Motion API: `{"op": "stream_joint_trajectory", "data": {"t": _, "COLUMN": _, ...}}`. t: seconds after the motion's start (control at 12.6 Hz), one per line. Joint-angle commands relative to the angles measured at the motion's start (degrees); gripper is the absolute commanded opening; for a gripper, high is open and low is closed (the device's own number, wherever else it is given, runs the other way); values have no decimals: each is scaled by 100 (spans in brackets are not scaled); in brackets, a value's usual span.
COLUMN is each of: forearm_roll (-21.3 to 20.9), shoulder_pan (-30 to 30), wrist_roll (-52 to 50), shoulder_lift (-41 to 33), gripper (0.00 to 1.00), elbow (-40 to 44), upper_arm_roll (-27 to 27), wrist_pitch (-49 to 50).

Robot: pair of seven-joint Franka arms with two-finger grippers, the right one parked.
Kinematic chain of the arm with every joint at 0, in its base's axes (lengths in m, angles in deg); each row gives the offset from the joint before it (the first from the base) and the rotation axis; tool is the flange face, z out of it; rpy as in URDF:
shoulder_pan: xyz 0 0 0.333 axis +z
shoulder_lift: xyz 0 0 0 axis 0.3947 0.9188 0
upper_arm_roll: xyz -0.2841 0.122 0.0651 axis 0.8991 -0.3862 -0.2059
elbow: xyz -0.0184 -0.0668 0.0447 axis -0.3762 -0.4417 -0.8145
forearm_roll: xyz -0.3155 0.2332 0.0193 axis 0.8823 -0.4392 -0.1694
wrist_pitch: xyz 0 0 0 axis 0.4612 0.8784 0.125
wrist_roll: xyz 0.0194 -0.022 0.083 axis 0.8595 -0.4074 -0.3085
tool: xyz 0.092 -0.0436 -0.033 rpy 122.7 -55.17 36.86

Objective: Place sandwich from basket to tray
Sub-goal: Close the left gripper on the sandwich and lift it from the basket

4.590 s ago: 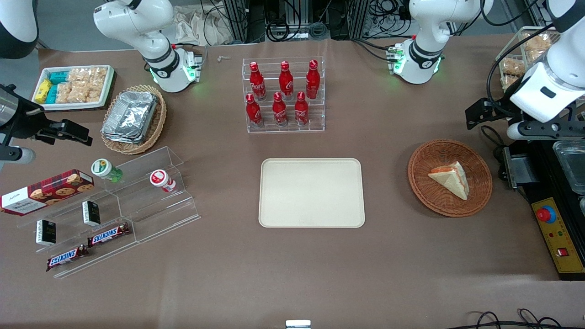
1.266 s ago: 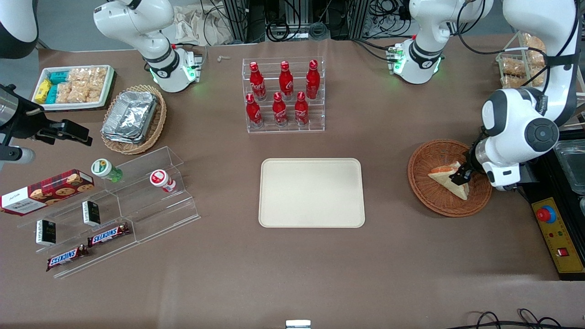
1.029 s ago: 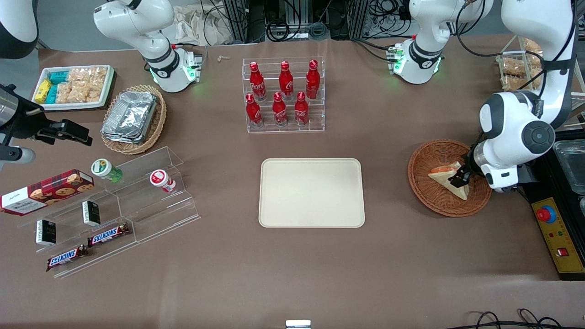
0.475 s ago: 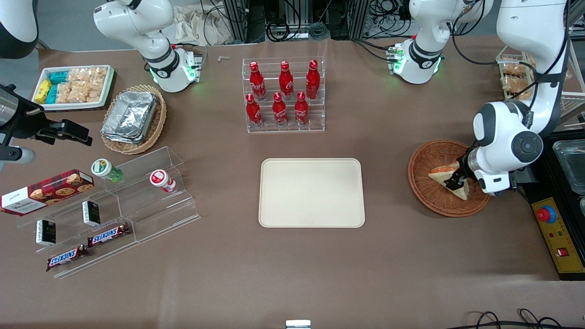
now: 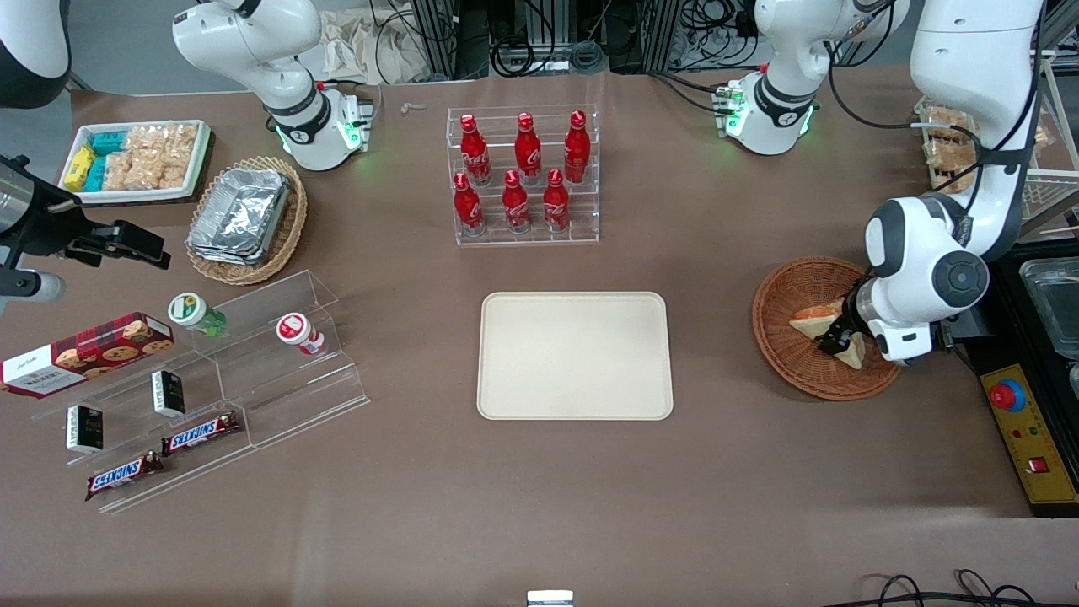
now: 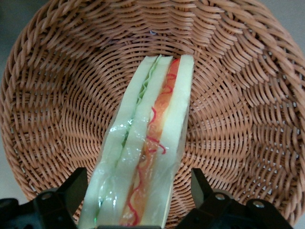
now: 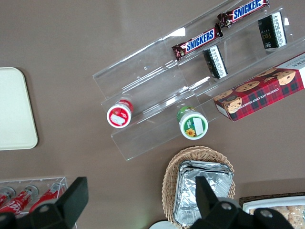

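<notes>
Two chocolate bars (image 7: 223,24) on a clear stepped rack (image 7: 190,81) read "SNICKERS". The cookie box's (image 5: 86,353) white label was too small to read.

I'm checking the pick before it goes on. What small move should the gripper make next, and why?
Probably close the fingers on the sandwich. The gripper is low in the basket, open, one finger on each side of the wedge, and the tray has nothing on it.

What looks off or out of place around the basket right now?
Nothing stands out. The sandwich lies intact in the basket, the gripper hangs over it with jaws open on either side, and the tray sits bare.
</notes>
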Motion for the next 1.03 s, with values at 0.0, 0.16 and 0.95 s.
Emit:
{"op": "stream_joint_trajectory", "data": {"t": 0.0, "forearm_roll": -27, "shoulder_pan": 2, "wrist_roll": -243, "shoulder_lift": -42, "gripper": 12, "elbow": -146, "upper_arm_roll": 4, "wrist_pitch": -356}}
{"op": "stream_joint_trajectory", "data": {"t": 0.16, "forearm_roll": -19, "shoulder_pan": 2, "wrist_roll": -261, "shoulder_lift": -68, "gripper": 0, "elbow": -120, "upper_arm_roll": 4, "wrist_pitch": -339}}
{"op": "stream_joint_trajectory", "data": {"t": 0.95, "forearm_roll": -133, "shoulder_pan": -68, "wrist_roll": 178, "shoulder_lift": -1026, "gripper": 0, "elbow": 1451, "upper_arm_roll": 408, "wrist_pitch": 2523}}
